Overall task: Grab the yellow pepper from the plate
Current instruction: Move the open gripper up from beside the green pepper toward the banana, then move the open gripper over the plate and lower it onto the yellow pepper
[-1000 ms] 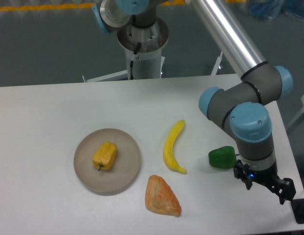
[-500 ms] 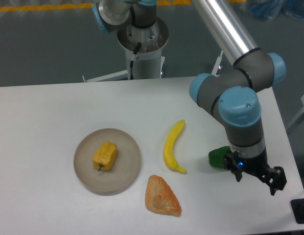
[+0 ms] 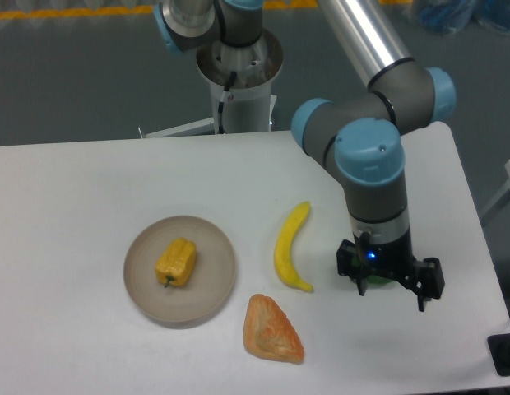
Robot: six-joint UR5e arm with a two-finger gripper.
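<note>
Gripper (image 3: 390, 278) observed at the right side of the table (image 3: 74, 189), hanging well above the green pepper (image 3: 375, 281), which is mostly hidden beneath it. Fingers stand spread wide, with nothing held between them. Arm's links rise above the gripper toward the upper left.

Single fixed view. Yellow pepper (image 3: 176, 262) lies on its side near the middle of the plate (image 3: 214, 288), stem end toward the lower left. Plate sits on the left half of the table, well apart from the gripper. Between the two lie a banana (image 3: 290, 247) and, nearer the front edge, an orange-brown pastry-like item (image 3: 272, 329); neither touches the plate.

Handling assessment: pepper appears small and light, probably a rigid hollow replica, though the material cannot be confirmed. Surface looks smooth and lobed, so slippage is a risk if the fingers land on a ridge crest. Recommended hold: across the short width of the body at mid-length, fingers seated in opposing grooves, clear of the stem. Plate rim is low and should not obstruct a descent from above.
</note>
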